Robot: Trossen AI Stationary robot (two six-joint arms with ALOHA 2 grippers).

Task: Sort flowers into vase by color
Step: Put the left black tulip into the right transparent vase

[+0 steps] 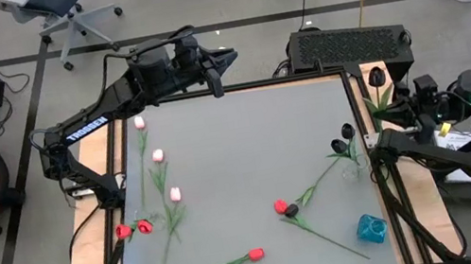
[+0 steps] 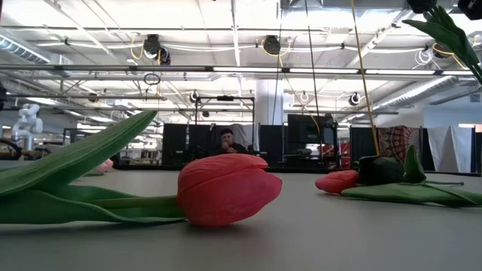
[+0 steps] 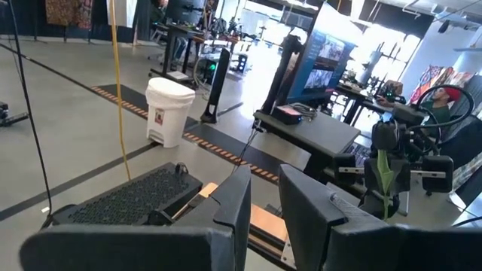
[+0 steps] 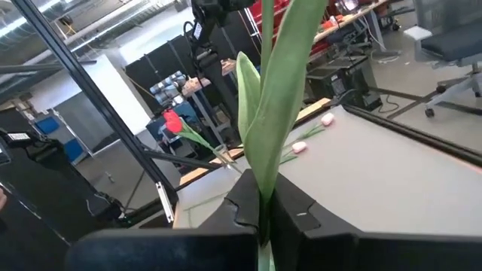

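My right gripper (image 1: 393,109) is at the table's right edge, shut on a black tulip (image 1: 377,78) whose green stem and leaf (image 4: 280,90) rise past its fingers. A clear vase (image 1: 352,168) near that edge holds two black tulips (image 1: 347,132). A blue vase (image 1: 371,227) stands at the near right. Pink tulips (image 1: 158,154) lie at the far left. Two red tulips (image 1: 134,229) stand in a clear vase at the left edge, one (image 1: 256,254) lies near the front, and a red and a black head (image 1: 286,208) lie mid-table. My left gripper (image 1: 217,76) is open and empty above the far edge. My right gripper pinches the black tulip's green stem with a leaf (image 4: 263,197) between its two fingers, low on the stem. The fingers come level from the table's right side and lie across the stem. The tulip stands roughly upright, head up, lifted clear of the table.
A black box (image 1: 347,44) sits beyond the far right corner. The table's middle (image 1: 248,149) is bare between the flower groups. In the low view a red tulip head (image 2: 226,188) lies close in front, and a person (image 2: 226,141) sits far behind the table.
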